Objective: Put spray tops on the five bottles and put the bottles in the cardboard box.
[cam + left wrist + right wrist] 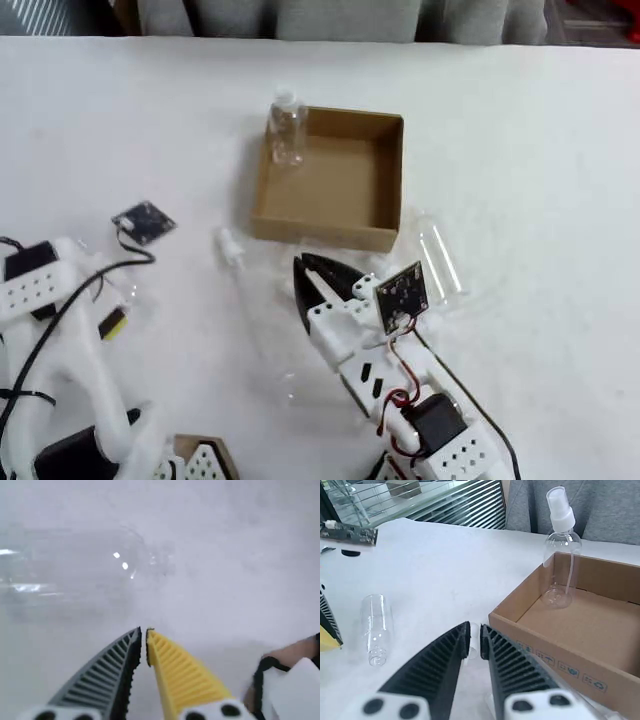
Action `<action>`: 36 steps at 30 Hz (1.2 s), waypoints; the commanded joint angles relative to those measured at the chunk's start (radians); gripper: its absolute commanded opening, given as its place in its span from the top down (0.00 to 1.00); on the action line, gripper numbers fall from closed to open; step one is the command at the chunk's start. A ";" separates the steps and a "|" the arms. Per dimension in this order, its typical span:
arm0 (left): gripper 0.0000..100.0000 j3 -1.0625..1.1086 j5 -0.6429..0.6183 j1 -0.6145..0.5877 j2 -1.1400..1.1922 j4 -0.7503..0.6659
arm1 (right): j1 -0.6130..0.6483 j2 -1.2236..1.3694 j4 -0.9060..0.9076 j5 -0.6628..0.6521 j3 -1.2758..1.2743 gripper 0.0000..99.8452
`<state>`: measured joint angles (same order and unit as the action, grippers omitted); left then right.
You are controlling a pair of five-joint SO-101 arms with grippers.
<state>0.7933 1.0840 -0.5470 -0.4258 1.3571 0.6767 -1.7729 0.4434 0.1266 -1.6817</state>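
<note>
- Right gripper (475,628): two black fingers a narrow slit apart, with nothing clearly held.
- One loose spray top (230,245), white, shows through that slit. It seems to lie on the table (520,130) just past the fingertips, not in the grip, and is near the box's closest corner.
- One box (540,630), open, is just beside the right gripper.
- One capped bottle (560,555) stands upright in a far corner of the box.
- One bare bottle (376,627) lies on its side between the two grippers.
- One second bare bottle (440,258) lies on the box's other side.
- Left gripper (145,632): one grey and one yellow finger meet at the tips, empty.
- One blurred bottle (75,575) lies ahead of it, possibly one already counted.
</note>
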 commanded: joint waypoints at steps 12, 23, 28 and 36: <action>0.98 0.133 -0.037 0.234 -0.036 -0.324 | -0.012 0.004 0.012 -0.014 -0.009 0.98; 0.98 -0.074 -0.078 0.292 0.209 -0.315 | -0.012 0.001 0.012 -0.014 -0.009 0.98; 0.98 -0.270 -0.083 0.274 0.424 -0.276 | -0.012 0.001 0.012 -0.014 -0.009 0.98; 0.98 -0.503 -0.091 0.277 0.545 -0.239 | -0.012 0.001 0.012 -0.014 -0.009 0.98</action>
<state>0.4465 1.0150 -0.2723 0.0836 1.1024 0.6767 -1.7729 0.4434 0.1266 -1.6817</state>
